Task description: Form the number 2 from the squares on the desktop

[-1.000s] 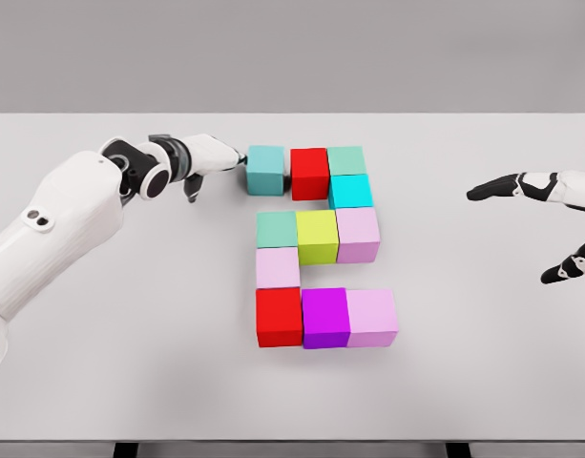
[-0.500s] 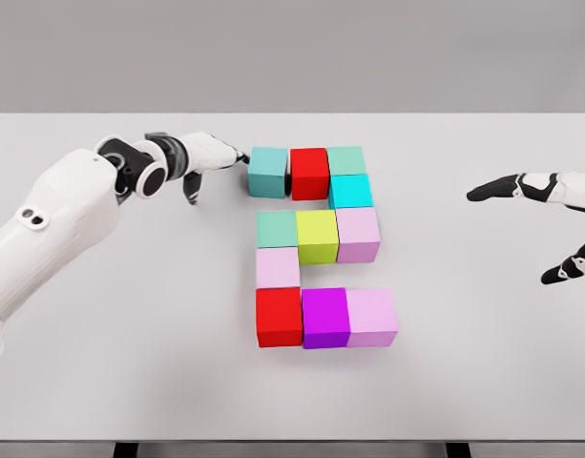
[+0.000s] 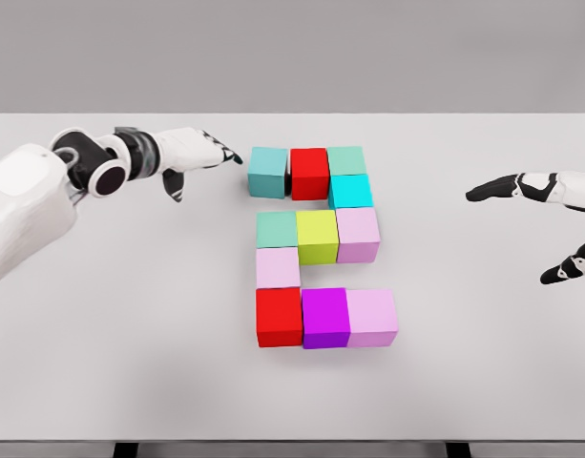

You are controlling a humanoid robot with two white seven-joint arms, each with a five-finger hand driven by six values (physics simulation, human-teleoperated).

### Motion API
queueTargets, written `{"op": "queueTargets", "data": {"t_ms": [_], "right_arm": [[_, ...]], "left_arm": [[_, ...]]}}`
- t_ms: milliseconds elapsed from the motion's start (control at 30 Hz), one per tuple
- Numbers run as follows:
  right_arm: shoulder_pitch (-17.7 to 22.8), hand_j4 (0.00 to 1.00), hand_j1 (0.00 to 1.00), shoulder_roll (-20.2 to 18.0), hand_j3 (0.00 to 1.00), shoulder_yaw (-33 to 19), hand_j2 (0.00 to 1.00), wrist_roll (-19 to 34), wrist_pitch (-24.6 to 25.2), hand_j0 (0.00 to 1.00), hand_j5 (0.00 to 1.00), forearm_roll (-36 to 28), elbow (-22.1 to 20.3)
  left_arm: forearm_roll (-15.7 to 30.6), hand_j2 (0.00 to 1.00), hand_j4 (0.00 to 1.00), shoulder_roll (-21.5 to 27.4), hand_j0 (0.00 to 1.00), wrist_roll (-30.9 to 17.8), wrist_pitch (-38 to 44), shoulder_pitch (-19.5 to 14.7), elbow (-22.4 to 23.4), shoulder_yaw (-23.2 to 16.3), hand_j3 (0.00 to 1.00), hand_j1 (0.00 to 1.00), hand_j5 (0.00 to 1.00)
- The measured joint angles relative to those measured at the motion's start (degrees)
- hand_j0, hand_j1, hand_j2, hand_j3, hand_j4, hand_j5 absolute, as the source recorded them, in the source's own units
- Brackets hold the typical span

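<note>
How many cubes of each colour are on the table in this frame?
Teal/green: 3
Red: 2
Cyan: 1
Yellow-green: 1
Pink: 3
Purple: 1
Total: 11

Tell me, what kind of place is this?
Probably a computer-simulated test bench, not a real room: a plain white table, a blank grey backdrop, and flat-coloured cubes such as the red cube laid out as a 2.
</note>
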Motion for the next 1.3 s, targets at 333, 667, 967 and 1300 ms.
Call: {"op": "queueTargets", "data": {"t_ms": [333,667,967,1300], "right_arm": [[0.2,1.00,1.00,0.0,1.00,0.0,1.00,0.0,0.0,1.00,1.00,-0.1,-0.3],[0.1,1.00,1.00,0.0,1.00,0.0,1.00,0.0,0.0,1.00,1.00,-0.1,-0.4],[0.1,1.00,1.00,0.1,1.00,0.0,1.00,0.0,0.0,1.00,1.00,-0.1,-0.4],[0.1,1.00,1.00,0.1,1.00,0.1,1.00,0.0,0.0,1.00,1.00,-0.1,-0.4]], "left_arm": [[-0.1,1.00,1.00,0.7,1.00,0.0,-0.6,-0.1,1.9,-0.5,1.00,1.00,1.00],[-0.5,1.00,1.00,0.2,1.00,0.0,-0.8,-0.4,3.8,-3.0,1.00,1.00,1.00],[-0.6,1.00,1.00,-0.5,1.00,0.0,-0.9,-0.7,3.1,-3.6,1.00,1.00,1.00],[-1.1,1.00,1.00,-2.2,1.00,0.0,-0.9,-0.8,3.0,-3.6,1.00,1.00,1.00]]}}
